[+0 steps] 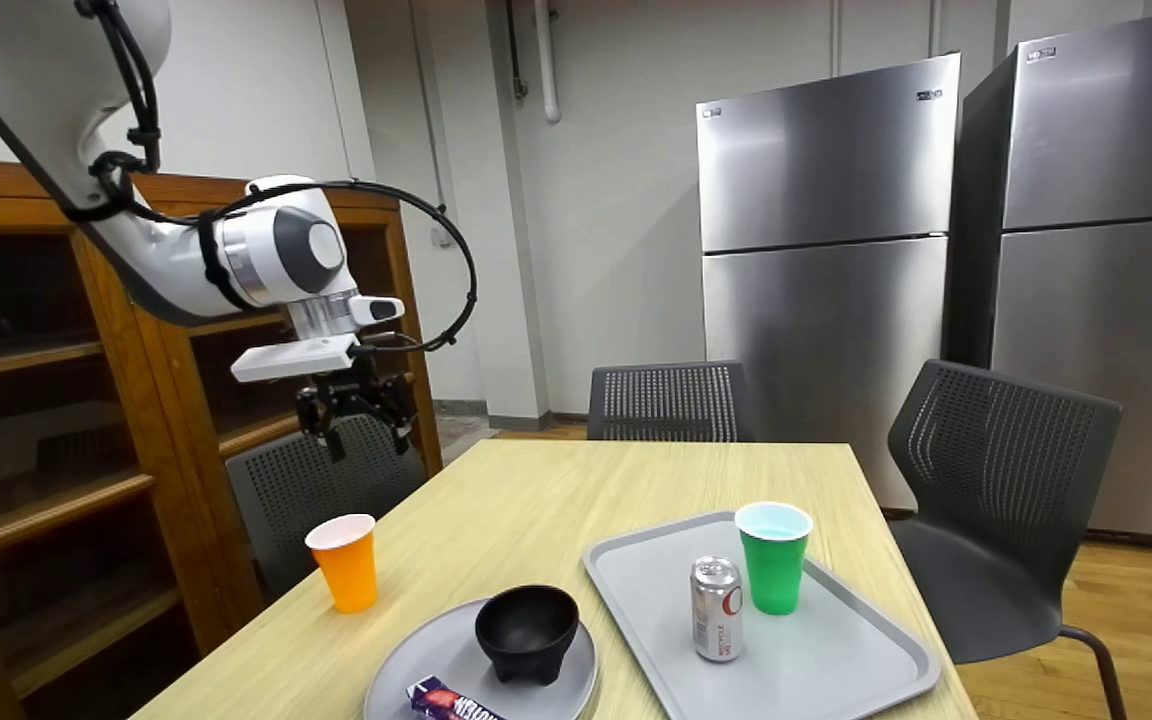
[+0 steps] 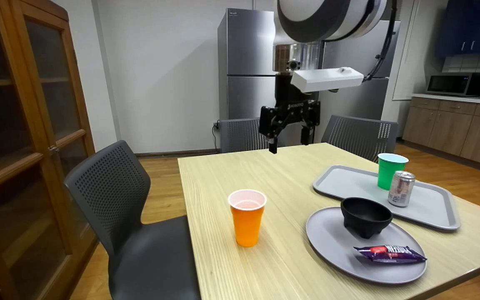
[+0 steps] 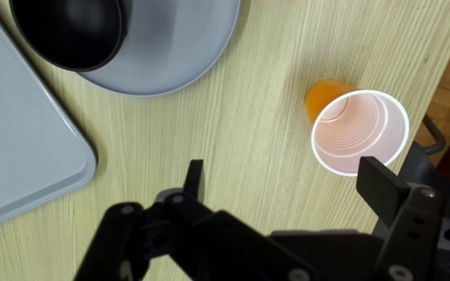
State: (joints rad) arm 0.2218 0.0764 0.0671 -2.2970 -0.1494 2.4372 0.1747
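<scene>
My gripper hangs above the table with its fingers spread and nothing between them. In the wrist view the gripper has one fingertip overlapping the rim of an orange cup in the picture; both exterior views show it well above that cup. The orange cup stands upright and is white inside. A grey round plate bears a black footed bowl and a purple wrapped bar. On a grey tray are a silver can and a green cup.
Dark chairs stand around the wooden table. A wooden cabinet with glass doors is beyond one side. Two steel refrigerators stand against the back. Near the orange cup runs a table edge.
</scene>
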